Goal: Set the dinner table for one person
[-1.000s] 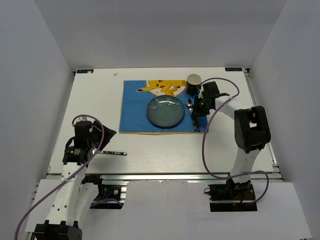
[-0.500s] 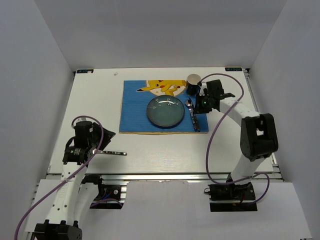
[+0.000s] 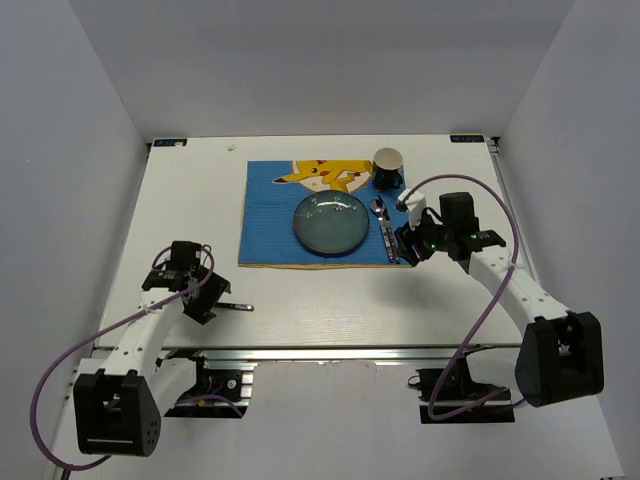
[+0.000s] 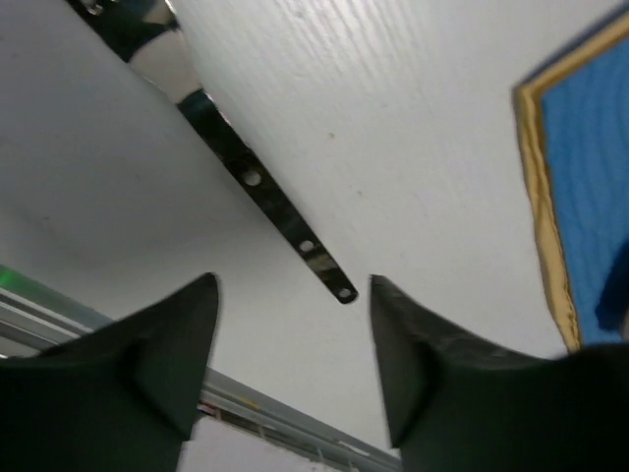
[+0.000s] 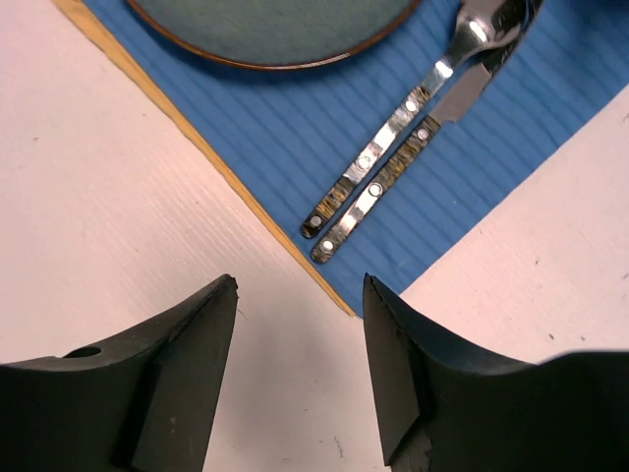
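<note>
1. The dinner table point(image 3: 330, 300) was a white top that filled the floor of a white-walled enclosure, with a metal rail point(image 3: 330, 352) along its near edge and both arm bases just below that rail.
2. A blue placemat point(image 3: 268, 225) with a yellow cartoon figure lay at the table's centre, toward the far side.
3. On the mat were a round plate point(image 3: 330, 223), a dark cup point(image 3: 389, 167) at the far right corner, and a spoon point(image 5: 413, 103) and knife point(image 5: 373, 189) lying side by side to the right of the plate.
4. A separate piece of cutlery point(image 4: 280, 211) lay on the bare table near the front left, well off the mat.
5. The left gripper point(image 4: 292, 285) hovered just by that piece's handle end, its jaws apart and empty.
6. The right gripper point(image 5: 300, 283) hung over the mat's near right corner, its jaws spread with nothing between them.
7. Compared with one second before, the right arm had lifted its gripper higher above the table.
8. The left arm had swung lower and its gripper had shifted toward the loose cutlery.
9. The plate, the cup and the loose piece had not moved.
</note>
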Motion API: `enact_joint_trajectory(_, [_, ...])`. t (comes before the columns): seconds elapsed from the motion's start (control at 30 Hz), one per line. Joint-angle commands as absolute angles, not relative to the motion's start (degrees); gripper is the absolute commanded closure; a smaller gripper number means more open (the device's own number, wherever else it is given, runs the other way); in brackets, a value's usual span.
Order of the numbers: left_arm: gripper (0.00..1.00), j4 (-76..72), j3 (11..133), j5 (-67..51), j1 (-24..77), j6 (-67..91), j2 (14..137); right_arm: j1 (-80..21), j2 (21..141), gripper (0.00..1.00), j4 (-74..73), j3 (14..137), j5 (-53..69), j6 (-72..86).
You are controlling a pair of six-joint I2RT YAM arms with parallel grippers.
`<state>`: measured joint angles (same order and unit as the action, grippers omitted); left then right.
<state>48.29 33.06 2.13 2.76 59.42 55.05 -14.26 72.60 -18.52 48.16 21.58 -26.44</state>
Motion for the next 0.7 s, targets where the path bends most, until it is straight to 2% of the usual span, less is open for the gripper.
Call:
enact_joint_trajectory(0.0, [0.24, 49.39, 35.24, 6.32, 2.81, 59.94, 56.68, -14.06, 69.79, 0.40, -15.03, 46.58, 25.14, -30.24])
enact_joint_trajectory(0.27, [0.24, 46.77, 33.23, 9.14, 2.81, 60.03, 63.28, -14.06, 69.08, 0.39, -13.54, 45.35, 24.35, -26.02])
enact_joint_trajectory(0.67, [0.31, 42.98, 34.80, 12.65, 2.81, 58.80, 71.97, -13.97, 66.36, 0.39, -13.01, 41.84, 23.47, -23.91])
